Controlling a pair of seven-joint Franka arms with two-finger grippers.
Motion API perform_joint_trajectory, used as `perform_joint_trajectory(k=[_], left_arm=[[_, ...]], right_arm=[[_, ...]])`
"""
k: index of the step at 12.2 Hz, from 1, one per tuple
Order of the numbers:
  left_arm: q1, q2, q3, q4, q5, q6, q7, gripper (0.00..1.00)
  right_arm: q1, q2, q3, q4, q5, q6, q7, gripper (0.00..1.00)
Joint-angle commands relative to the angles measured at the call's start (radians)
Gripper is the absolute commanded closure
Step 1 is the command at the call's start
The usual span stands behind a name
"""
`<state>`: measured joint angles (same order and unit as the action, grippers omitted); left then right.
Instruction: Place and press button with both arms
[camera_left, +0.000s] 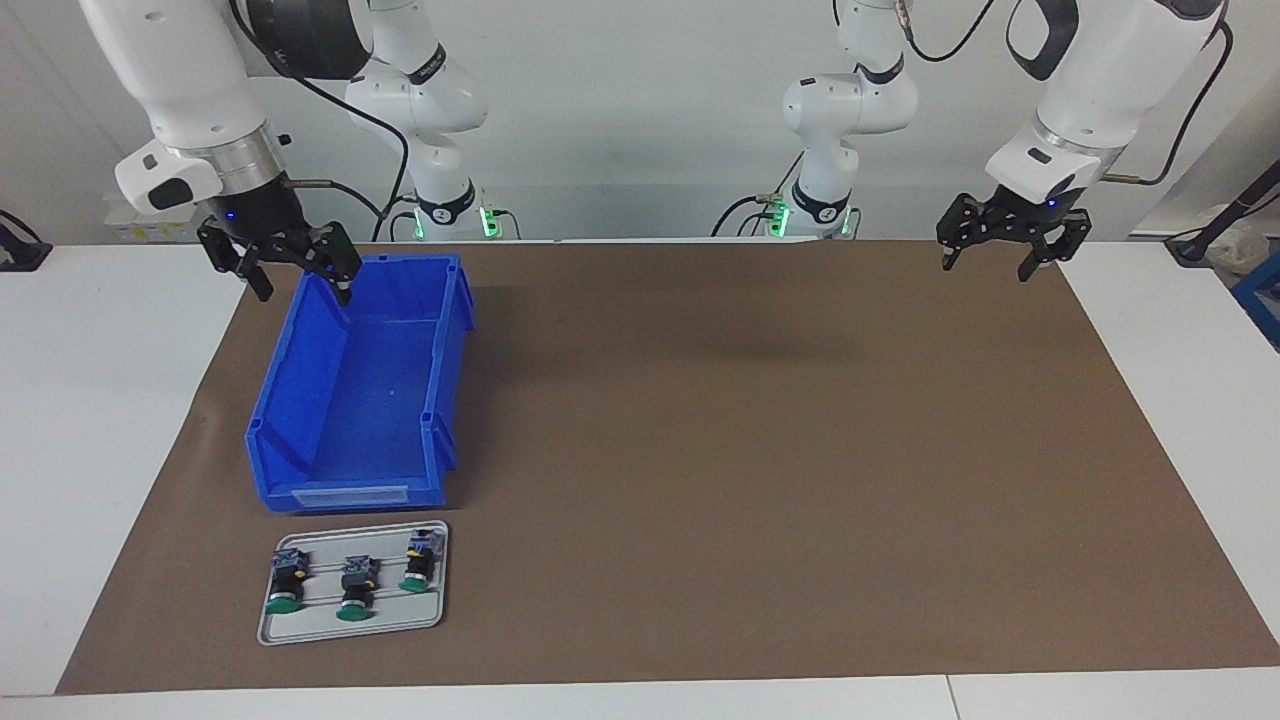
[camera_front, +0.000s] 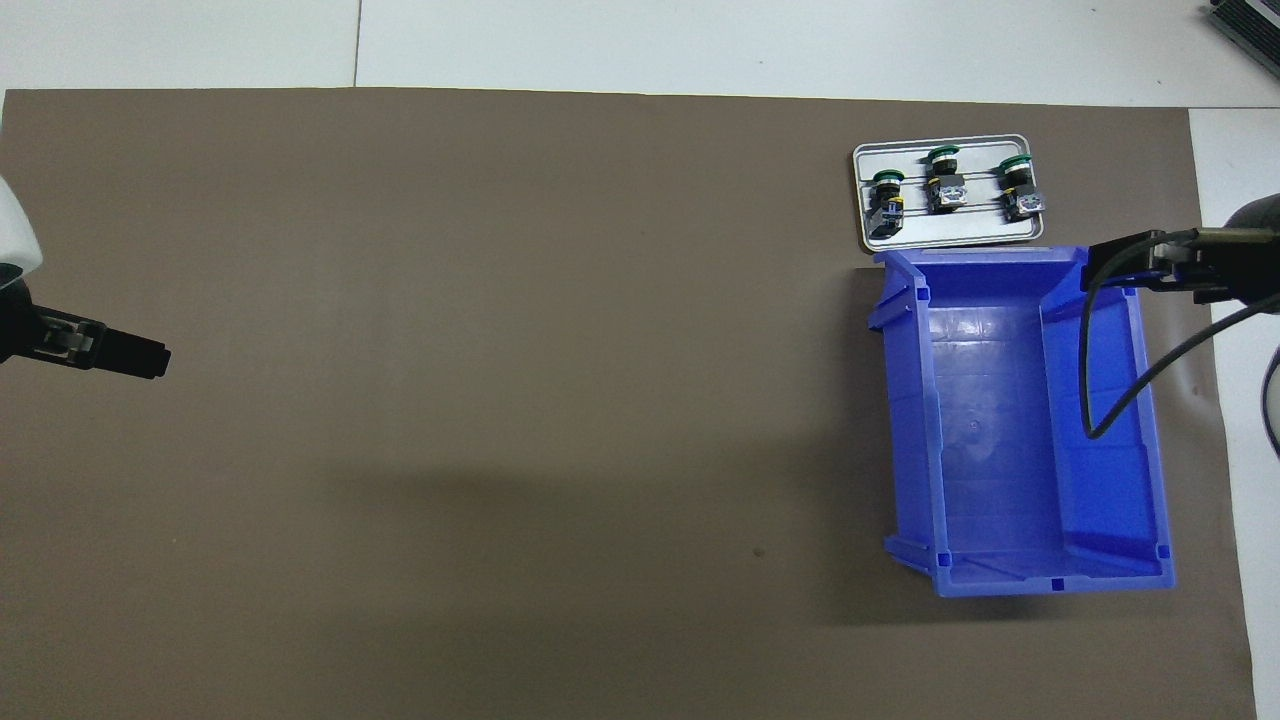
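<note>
We see a blue plastic bin (camera_left: 360, 390) on the brown mat (camera_left: 750, 450), toward the right arm's end of the table. Just beside the bin, farther from the robots, lies a small grey tray (camera_left: 432, 612) with three green-capped push buttons in a row. The button nearest the middle of the table (camera_left: 420, 562), the middle button (camera_left: 356, 587) and the outer button (camera_left: 286, 580) all lie on their sides, their green caps pointing away from the bin.

The right gripper (camera_left: 297, 283) hangs in the air over the bin's end nearest the tray; its fingers stand apart and hold nothing. The left gripper (camera_left: 988, 266) hangs over the mat's edge at the left arm's end, well apart from the bin; its fingers are also spread and empty.
</note>
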<state>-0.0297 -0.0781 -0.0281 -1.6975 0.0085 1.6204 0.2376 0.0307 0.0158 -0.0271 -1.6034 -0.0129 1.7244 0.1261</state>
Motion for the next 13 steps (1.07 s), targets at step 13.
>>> perform_joint_trajectory(k=[13], left_arm=[[0.016, -0.025, -0.012, -0.031, -0.001, 0.023, -0.006, 0.0]], right_arm=[[-0.07, 0.72, 0.056, 0.517, -0.004, 0.227, -0.147, 0.08]])
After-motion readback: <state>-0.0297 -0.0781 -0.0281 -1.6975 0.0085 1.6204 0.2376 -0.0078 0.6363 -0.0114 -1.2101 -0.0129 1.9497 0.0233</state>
